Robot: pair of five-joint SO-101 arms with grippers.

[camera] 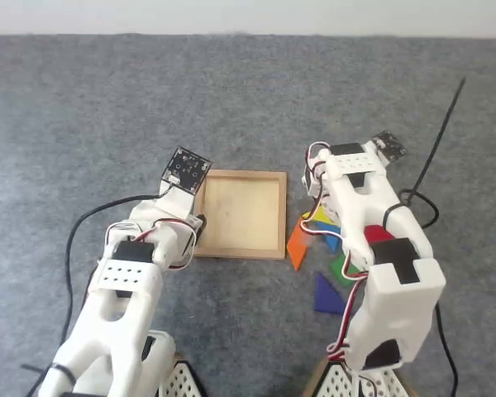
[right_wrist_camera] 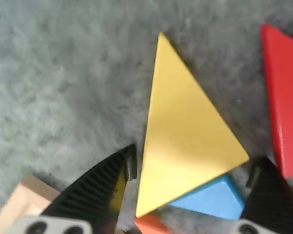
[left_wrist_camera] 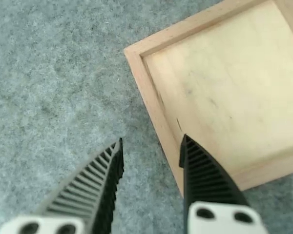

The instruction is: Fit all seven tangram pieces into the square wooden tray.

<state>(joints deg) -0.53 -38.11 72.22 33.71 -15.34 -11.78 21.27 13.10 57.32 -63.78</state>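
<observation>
The square wooden tray (camera: 274, 213) lies bare in the middle of the grey carpet. Right of it is a cluster of tangram pieces: orange (camera: 298, 245), yellow (camera: 321, 217), blue (camera: 331, 241), green (camera: 341, 269), dark blue (camera: 326, 294) and red (camera: 378, 234). My right gripper (right_wrist_camera: 193, 163) is open, its fingers straddling the yellow triangle (right_wrist_camera: 185, 131), which rests partly on the blue piece (right_wrist_camera: 212, 200). The red piece (right_wrist_camera: 283, 97) lies just beside them. My left gripper (left_wrist_camera: 151, 146) is open at the tray's near-left corner, one finger over the tray rim (left_wrist_camera: 151, 92), the other over carpet.
Grey carpet surrounds the tray. The right arm (camera: 380, 248) covers part of the piece cluster. A black cable (camera: 434, 149) runs at the right. A tray corner (right_wrist_camera: 19, 200) lies close to the right gripper's finger.
</observation>
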